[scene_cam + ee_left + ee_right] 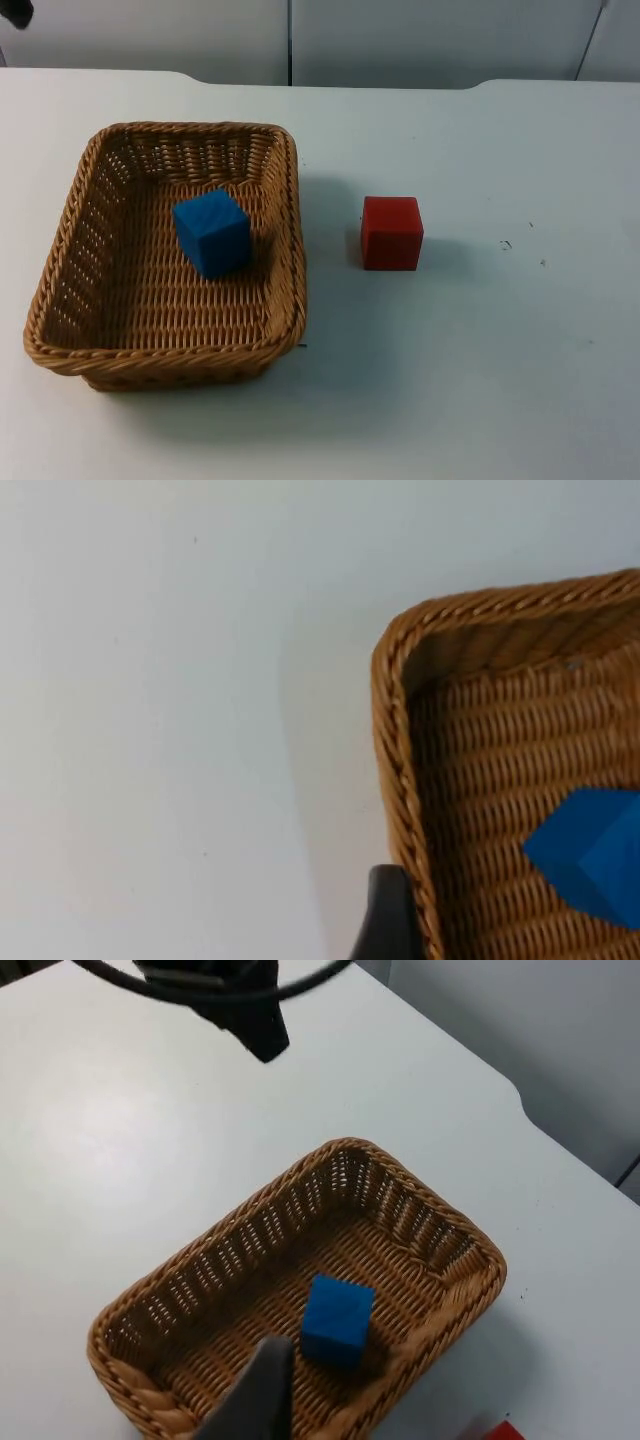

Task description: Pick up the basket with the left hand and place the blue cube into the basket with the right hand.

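Top view gives us the layout, nearest first: the wicker basket (165,255) rests flat on the white surface (480,380), its front rim closest to us; the blue cube (212,232) already sits inside it, on the woven floor, slightly tilted and just short of the right wall; the red cube (392,232) stands on the surface beside the basket, apart from it; beyond lies the grey partition wall (400,40).

We judge the placing done, so what remains is to draw both arms clear; doing that well means rising straight up from the basket, so that nothing catches the rim or tips the blue cube.

From the left wrist view, the left claw (390,920) hangs just outside the basket's (500,780) corner, one dark fingertip close by the braided rim, the blue cube (595,865) beyond it inside; whether its fingers are apart or together we cannot tell, and it holds nothing that we can see.

From the right wrist view, the right claw (255,1395) hovers above the basket's (300,1290) near rim, empty, the blue cube (337,1318) below it; how far it is open we cannot tell either.
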`<state>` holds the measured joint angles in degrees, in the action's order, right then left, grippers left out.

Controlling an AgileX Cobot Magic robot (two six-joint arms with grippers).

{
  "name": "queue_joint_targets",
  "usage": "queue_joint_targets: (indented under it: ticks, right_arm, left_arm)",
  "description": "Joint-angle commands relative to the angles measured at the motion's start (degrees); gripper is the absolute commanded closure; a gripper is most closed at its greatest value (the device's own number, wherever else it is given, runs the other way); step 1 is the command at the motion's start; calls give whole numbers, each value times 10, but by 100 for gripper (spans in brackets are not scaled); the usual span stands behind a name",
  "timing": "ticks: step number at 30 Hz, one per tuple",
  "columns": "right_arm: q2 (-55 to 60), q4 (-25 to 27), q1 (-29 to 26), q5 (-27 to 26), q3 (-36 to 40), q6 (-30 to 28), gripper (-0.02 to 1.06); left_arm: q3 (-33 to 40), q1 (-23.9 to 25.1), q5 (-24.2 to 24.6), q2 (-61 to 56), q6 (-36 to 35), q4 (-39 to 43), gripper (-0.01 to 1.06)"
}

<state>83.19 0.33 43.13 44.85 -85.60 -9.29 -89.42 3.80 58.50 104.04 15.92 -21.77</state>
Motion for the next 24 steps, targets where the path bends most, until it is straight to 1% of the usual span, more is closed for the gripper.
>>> queue_joint_targets:
  ticks: [1, 5, 7, 9, 10, 13, 14, 15, 16, 17, 18, 19, 20, 21, 24]
  right_arm:
    - [-7, -3, 0, -3, 3, -7, 3]
    - [-7, -3, 0, 1, 5, -12, 3]
    - [-11, -3, 0, -20, 26, -12, 3]
    - [-17, 2, 0, -38, 52, -12, 3]
    - [-17, 2, 0, -38, 52, -12, 3]
    - [-24, 17, 0, -74, 100, -12, 3]
    - [-24, 17, 0, -74, 100, -12, 3]
    - [-27, 21, 0, -78, 113, -12, 3]
    - [-29, 27, 0, -83, 122, -12, 3]
    - [-29, 27, 0, -83, 122, -12, 3]
    - [-31, 31, 0, -89, 131, -12, 3]
    - [-34, 35, 0, -90, 138, -12, 3]
    - [-35, 39, 0, -89, 141, -12, 3]
    - [-35, 39, 0, -89, 141, -12, 3]
    - [-41, 44, 0, -89, 154, -18, 3]
  left_arm:
    - [-5, 0, 7, -25, -4, -1, 44]
    - [-5, 0, 25, -66, -4, -1, 44]
    - [-1, -2, 51, -98, -4, -2, 44]
    - [27, -2, 45, -127, 2, -13, 44]
    - [27, -2, 45, -127, 2, -13, 44]
    - [94, -2, 6, -180, 17, -21, 44]
    - [94, -2, 6, -180, 17, -21, 44]
    - [137, -2, -14, -210, 20, -23, 44]
    - [162, -2, -29, -226, 21, -23, 44]
    - [162, -2, -29, -226, 21, -23, 44]
    - [193, -2, -44, -246, 21, -23, 44]
    - [242, -2, -64, -275, 27, -25, 44]
    - [271, -2, -79, -295, 37, -29, 44]
    - [271, -2, -79, -295, 37, -29, 44]
    - [368, -2, -115, -350, 50, -34, 44]
